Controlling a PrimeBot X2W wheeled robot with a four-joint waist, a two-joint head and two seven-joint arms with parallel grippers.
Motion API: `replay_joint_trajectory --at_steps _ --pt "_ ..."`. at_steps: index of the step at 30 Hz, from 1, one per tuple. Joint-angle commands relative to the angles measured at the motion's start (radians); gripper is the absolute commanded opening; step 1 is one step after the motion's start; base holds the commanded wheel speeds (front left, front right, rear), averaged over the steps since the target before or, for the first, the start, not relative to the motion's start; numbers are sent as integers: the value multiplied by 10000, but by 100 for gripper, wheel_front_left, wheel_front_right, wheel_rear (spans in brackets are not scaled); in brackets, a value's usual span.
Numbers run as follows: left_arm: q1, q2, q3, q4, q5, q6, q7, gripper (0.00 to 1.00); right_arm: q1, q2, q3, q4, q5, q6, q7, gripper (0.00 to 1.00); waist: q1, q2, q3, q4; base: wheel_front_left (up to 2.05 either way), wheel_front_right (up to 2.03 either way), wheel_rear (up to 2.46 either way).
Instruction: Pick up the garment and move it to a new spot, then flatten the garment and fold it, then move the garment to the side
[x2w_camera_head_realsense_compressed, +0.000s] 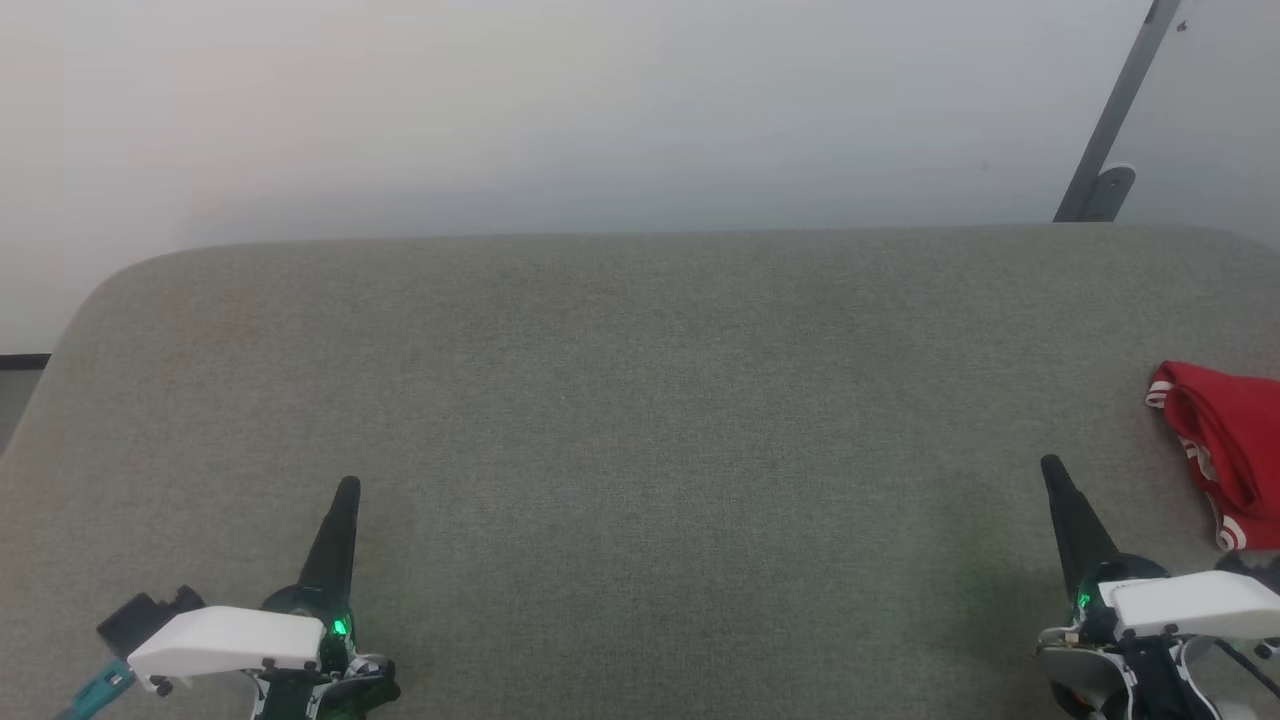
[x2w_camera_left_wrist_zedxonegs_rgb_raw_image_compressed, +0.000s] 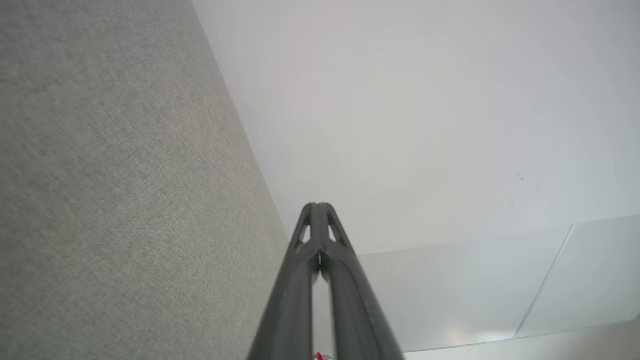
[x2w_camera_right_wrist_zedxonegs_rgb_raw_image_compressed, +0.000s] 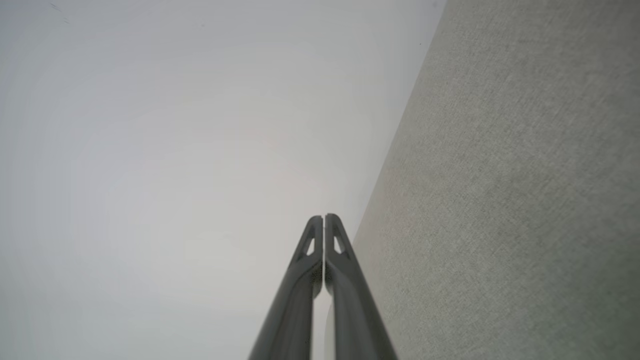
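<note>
The garment (x2w_camera_head_realsense_compressed: 1225, 445), bright red with white-and-red striped trim, lies folded at the right edge of the head view, partly cut off by the frame. My right gripper (x2w_camera_head_realsense_compressed: 1052, 468) hovers just left of it, apart from the cloth, fingers pressed together with nothing between them (x2w_camera_right_wrist_zedxonegs_rgb_raw_image_compressed: 324, 217). My left gripper (x2w_camera_head_realsense_compressed: 347, 487) sits at the lower left over bare fabric, far from the garment, also shut and empty (x2w_camera_left_wrist_zedxonegs_rgb_raw_image_compressed: 317, 205). A tiny red speck of the garment (x2w_camera_left_wrist_zedxonegs_rgb_raw_image_compressed: 318, 356) peeks between the left fingers at the bottom of the left wrist view.
A wide grey-green fabric surface (x2w_camera_head_realsense_compressed: 640, 420) with rounded corners spreads before me. A pale wall (x2w_camera_head_realsense_compressed: 560, 110) rises behind it. A grey metal bar with a bracket (x2w_camera_head_realsense_compressed: 1110, 150) leans at the upper right.
</note>
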Motion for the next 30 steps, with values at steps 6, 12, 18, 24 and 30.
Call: replay_joint_trajectory --at_steps 6,12,18,24,30 --pt "-288 -7 56 42 -582 -24 176 0 -211 107 -53 33 474 1 181 0 0 0 20 -30 0 0 0" --pt "-351 -27 81 110 -1111 -25 297 0 -309 191 -100 93 869 1 312 0 0 0 41 -63 0 0 0" --pt "-440 -44 99 160 -1502 -27 417 0 -376 268 -139 142 1174 1 424 0 0 0 59 -91 0 0 0" --pt "-478 -60 119 210 -1872 -28 535 0 -395 342 -176 184 1497 0 526 0 0 0 77 -120 0 0 0" --pt "-488 -64 126 204 -1861 -28 530 0 -394 337 -173 174 1473 0 522 0 0 0 78 -122 0 0 0"
